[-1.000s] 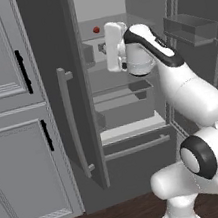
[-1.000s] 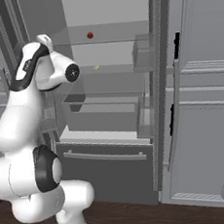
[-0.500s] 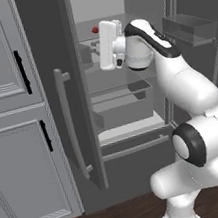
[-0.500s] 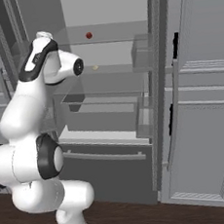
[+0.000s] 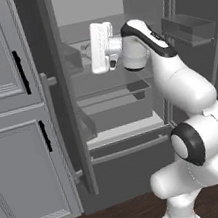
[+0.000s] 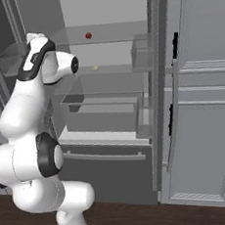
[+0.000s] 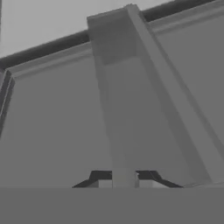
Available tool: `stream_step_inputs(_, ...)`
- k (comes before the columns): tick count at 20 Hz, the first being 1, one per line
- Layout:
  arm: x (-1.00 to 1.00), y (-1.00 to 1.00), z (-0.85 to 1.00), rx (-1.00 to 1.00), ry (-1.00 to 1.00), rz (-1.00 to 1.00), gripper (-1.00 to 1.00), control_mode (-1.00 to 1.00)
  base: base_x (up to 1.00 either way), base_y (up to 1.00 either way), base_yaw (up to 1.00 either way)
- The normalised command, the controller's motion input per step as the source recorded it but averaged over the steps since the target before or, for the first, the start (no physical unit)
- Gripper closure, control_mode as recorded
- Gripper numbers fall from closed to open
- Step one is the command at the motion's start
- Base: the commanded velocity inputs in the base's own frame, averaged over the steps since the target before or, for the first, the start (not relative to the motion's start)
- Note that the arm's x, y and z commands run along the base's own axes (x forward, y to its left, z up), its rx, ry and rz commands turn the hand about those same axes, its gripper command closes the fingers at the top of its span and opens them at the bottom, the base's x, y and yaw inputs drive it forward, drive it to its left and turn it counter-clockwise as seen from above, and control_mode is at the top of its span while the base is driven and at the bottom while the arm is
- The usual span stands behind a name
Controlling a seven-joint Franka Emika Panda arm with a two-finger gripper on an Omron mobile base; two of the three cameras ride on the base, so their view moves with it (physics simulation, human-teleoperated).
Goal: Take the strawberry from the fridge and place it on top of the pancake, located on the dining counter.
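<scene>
**Arm at the open fridge, strawberry on the upper shelf**

The fridge (image 6: 113, 149) stands open. Left, the tool (image 5: 101, 47) is raised before the shelves; its grip state cannot be told. Right and farther in, the strawberry (image 6: 88, 36) sits on the upper glass shelf (image 6: 111, 38), apart from the tool.

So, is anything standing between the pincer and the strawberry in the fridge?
Nothing visible does. The fridge doors are open, and the strawberry lies alone on an upper glass shelf. The pincer is at the fridge's left side, apart from it; only a small pale item lies on the shelf below.
</scene>
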Motion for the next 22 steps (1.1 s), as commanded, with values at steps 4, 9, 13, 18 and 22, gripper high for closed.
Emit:
stream_step_inputs(4,0.0,1.0,-0.27,0.0,0.01,0.04,1.0,-1.0,0.0,0.0,0.0)
stream_step_inputs(9,0.0,0.9,-0.07,0.0,-0.01,0.0,1.0,-1.0,0.0,0.0,0.0)
stream_step_inputs(13,-0.03,0.08,0.02,0.0,-0.03,0.0,1.0,-1.0,0.0,0.0,0.0)
stream_step_inputs(18,-0.79,-0.77,0.54,-0.02,-0.03,0.0,1.0,-1.0,0.0,0.0,0.0)
stream_step_inputs(22,-0.96,-0.63,0.41,-0.17,-0.05,0.0,1.0,-1.0,0.0,0.0,0.0)
